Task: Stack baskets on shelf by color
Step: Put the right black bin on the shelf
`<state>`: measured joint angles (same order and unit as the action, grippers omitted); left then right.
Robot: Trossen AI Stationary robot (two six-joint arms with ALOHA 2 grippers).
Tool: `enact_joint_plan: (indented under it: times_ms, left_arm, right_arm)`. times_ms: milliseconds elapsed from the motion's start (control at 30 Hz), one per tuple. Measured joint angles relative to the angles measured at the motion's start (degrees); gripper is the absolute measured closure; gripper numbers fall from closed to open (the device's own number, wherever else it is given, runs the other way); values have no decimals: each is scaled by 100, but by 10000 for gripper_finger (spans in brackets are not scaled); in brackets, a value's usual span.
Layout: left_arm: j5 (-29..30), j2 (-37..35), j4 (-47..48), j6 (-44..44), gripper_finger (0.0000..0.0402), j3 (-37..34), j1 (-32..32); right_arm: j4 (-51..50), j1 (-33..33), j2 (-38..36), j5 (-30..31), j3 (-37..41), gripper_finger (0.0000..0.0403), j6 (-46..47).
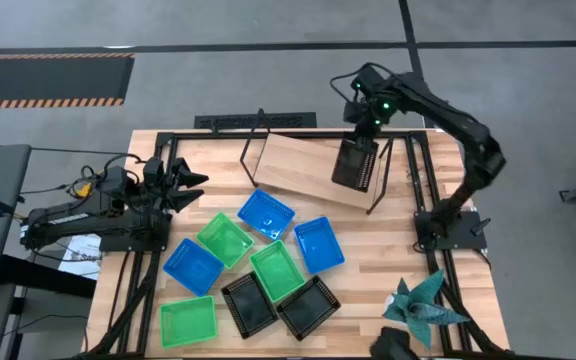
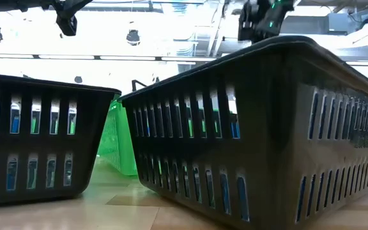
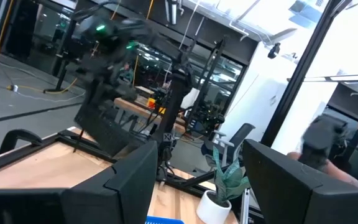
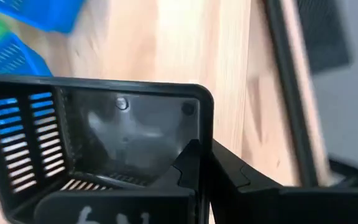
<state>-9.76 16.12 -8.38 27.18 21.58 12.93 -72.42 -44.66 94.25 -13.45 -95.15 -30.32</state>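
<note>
Black basket (image 1: 356,164) over the shelf's (image 1: 298,168) right end, pinched by its rim in the right gripper (image 1: 366,128).
Level it and seat it square before release (shelf holds no other basket); left gripper (image 1: 190,186) waits wide, left of the shelf.

Held basket (image 1: 357,163) over shelf (image 1: 303,168) right end — eight baskets (image 1: 273,268) in front.

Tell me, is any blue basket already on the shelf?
No: in the high view the three blue baskets lie on the table, and only the black basket in the right gripper is over the shelf.
</note>
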Motion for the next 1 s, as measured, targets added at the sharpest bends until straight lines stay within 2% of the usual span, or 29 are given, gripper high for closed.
enact_joint_plan:
  times_ms: [200,400,800,1000]
  left_arm:
    - [0,0,0,-57,175,0,0]
    - [7,0,0,-273,175,0,0]
    - [5,0,7,-275,175,-1,0]
    - [4,2,109,-278,175,-2,0]
  right_arm:
    - [-369,-470,805,-13,0,365,-131]
    - [-327,-658,1268,-15,-2,365,-301]
    - [-370,-615,1385,11,-2,365,-275]
    - [-371,-562,1385,370,-2,357,-142]
